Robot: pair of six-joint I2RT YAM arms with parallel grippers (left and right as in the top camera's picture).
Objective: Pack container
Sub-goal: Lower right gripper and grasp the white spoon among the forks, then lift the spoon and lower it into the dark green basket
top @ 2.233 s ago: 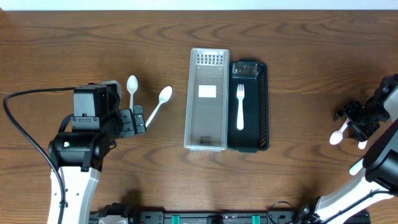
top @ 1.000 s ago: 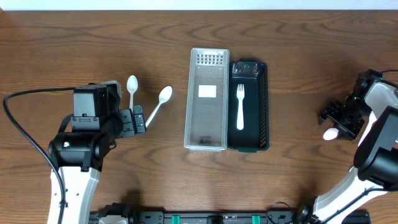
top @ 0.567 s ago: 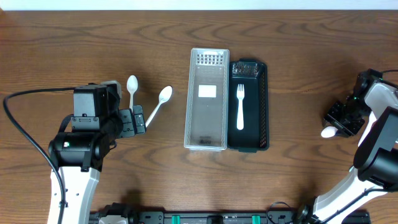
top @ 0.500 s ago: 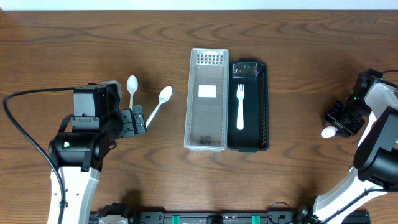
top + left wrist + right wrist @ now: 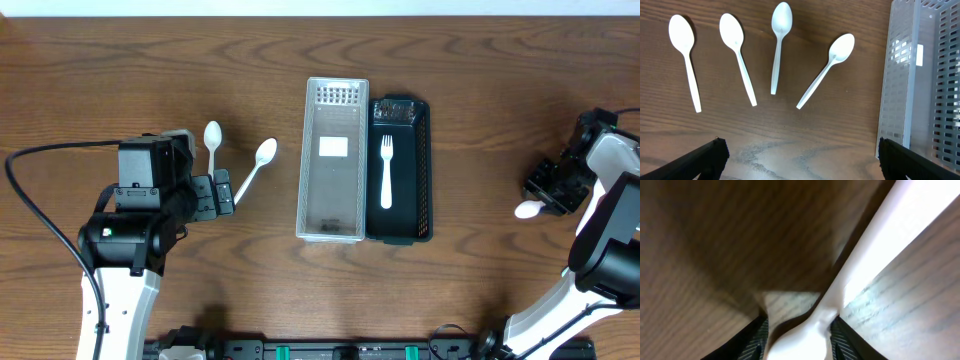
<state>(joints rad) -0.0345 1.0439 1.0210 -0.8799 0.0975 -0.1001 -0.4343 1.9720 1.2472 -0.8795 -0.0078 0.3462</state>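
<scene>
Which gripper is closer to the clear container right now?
Left. The left gripper hovers close beside the clear container; the right gripper is well away, beyond the black tray on the other side.

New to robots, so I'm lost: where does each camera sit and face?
Overhead: above the table, facing straight down; both arms show.
Left wrist: on that arm, facing down at four spoons; open jaws' tips show.
Right wrist: close above the table; part-open jaws surround a white spoon.
Overhead and left wrist share the clear tray.
</scene>
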